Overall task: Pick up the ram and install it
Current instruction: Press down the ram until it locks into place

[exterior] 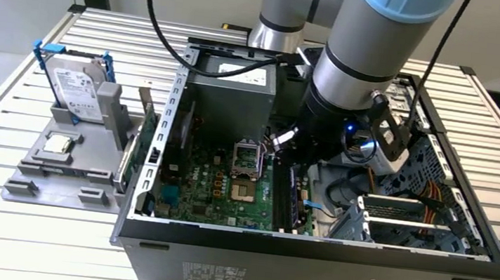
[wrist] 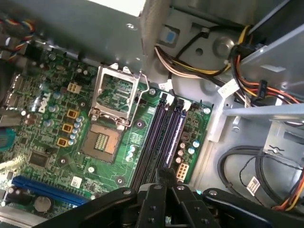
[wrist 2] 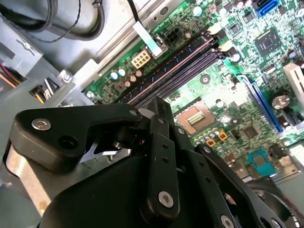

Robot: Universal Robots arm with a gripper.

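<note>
– Which step is this?

– Judging by the layout, the pick-up is already done. In the first wrist view the hand [wrist: 164,175] hangs inside the case [exterior: 312,260] over the memory slots [wrist: 164,133], fingers pressed together with nothing visible between them.

– And the ram?

– I take it for the thin board [exterior: 136,143] standing on edge in the memory slot, just under the hand. It is seen edge-on, so I'm not certain.

– What does a grasp call for?

– No grasp is needed now; the fingers stay shut, to press down on that narrow edge.
</note>
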